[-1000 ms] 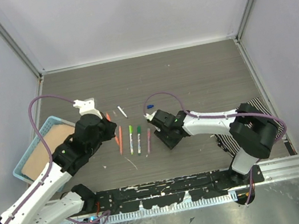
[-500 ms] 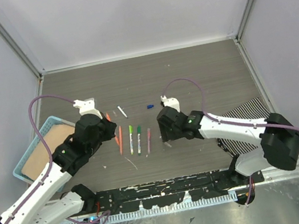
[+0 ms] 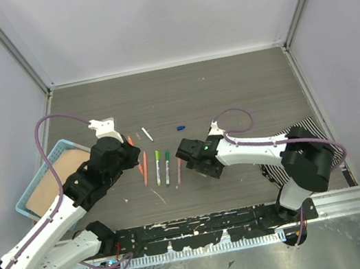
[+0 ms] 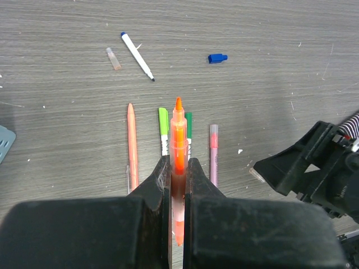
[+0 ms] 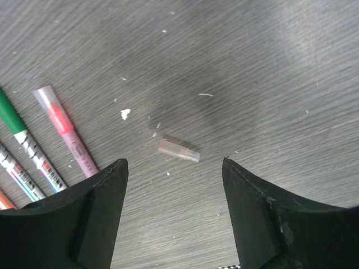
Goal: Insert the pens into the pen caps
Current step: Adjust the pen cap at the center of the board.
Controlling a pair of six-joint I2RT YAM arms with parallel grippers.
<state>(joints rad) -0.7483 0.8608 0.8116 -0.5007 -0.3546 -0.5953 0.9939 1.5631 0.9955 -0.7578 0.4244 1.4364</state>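
Left gripper: your left gripper [image 4: 178,168] is clamped on a slim orange marker pen [image 4: 178,126]. Its bare tip points out ahead of the fingers, above the grey wood-grain table [image 4: 280,95].
Under that pen: four pens lie side by side on the table: a salmon-orange pen [image 4: 131,140], a white pen with a light green end [image 4: 163,126], a white pen with a dark green end [image 4: 189,120] and a pink pen [image 4: 213,151].
Farther out: a white pen with a blue end [image 4: 136,54] lies slanted, with a small clear cap [image 4: 113,58] just beside it. A blue plastic cap [image 4: 216,58] lies well apart to the right.
Right gripper: your right gripper [image 5: 173,161] has its fingers apart and holds nothing. A short translucent brownish cap [image 5: 178,151] lies flat between them, touching neither.
Right wrist only: you see this brownish cap whole only here; from above the gripper covers that spot.
Left wrist only: the blue plastic cap and the white pen with a blue end show here, outside the right wrist's view.
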